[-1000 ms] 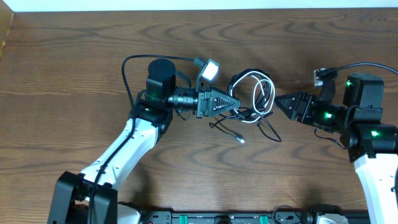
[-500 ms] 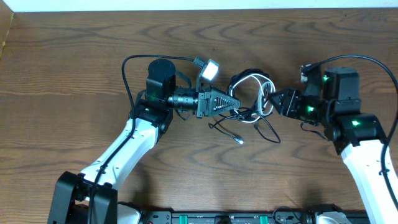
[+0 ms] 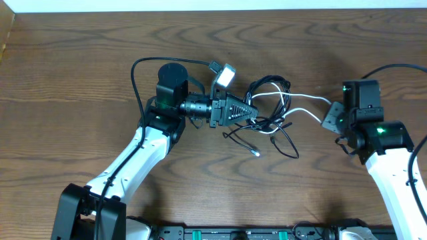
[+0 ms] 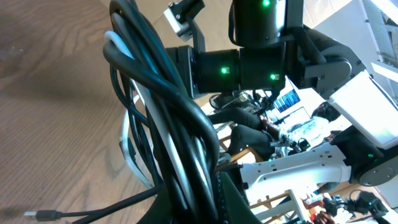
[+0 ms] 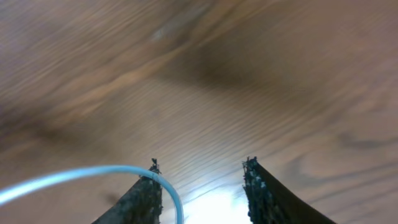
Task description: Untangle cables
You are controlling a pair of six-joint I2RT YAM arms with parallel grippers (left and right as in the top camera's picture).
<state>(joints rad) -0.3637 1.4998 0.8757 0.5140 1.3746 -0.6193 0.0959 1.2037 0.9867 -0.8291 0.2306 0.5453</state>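
The cables hang tangled from my left gripper above the middle of the table, black loops with a white cable through them. My left gripper is shut on the bundle's left side. In the left wrist view thick black and white strands rise from its jaws. Two white strands stretch right to my right gripper. In the right wrist view that gripper stands open, and the white cable curves over its left finger and drops into the gap. A loose plug end hangs below the bundle.
A lit camera lamp sits above the left wrist. The left arm's own black wire arcs behind it. A black rail runs along the table's front edge. Bare wood lies all around the bundle.
The right gripper reached into the bundle, then drew back to the right, and white strands now stretch out after it. The left gripper has stayed put.
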